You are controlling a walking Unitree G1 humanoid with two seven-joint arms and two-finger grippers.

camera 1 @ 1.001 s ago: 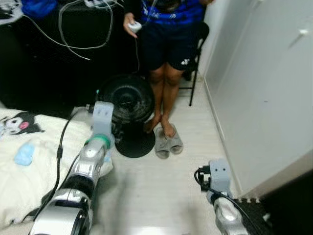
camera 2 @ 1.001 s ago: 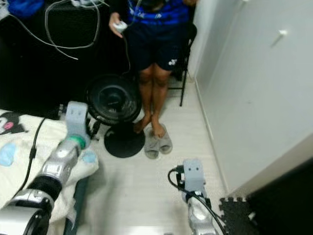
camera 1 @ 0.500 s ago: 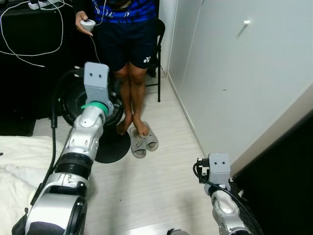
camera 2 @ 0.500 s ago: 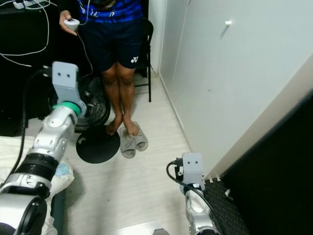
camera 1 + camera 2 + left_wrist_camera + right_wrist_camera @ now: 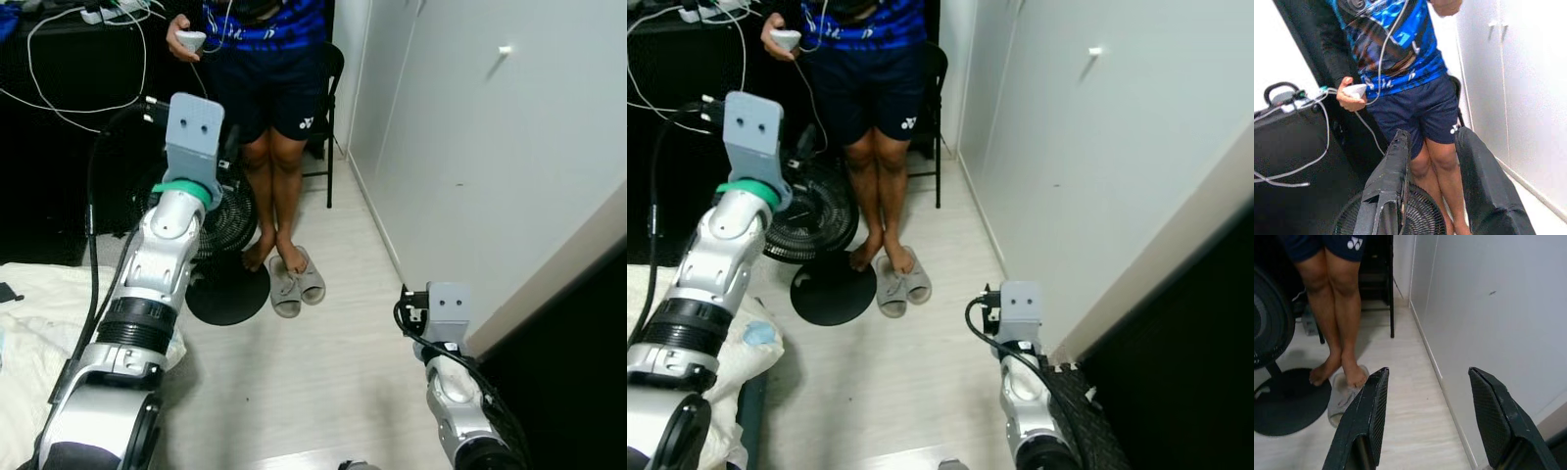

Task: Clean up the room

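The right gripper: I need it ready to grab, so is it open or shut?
Open: the right gripper's two black fingers stand apart, bare floor between them.

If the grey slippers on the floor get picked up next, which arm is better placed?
Probably the right. The right pincer is low and open, with the grey slippers ahead on the floor. The left pincer is open too, but raised toward the person, above the fan.
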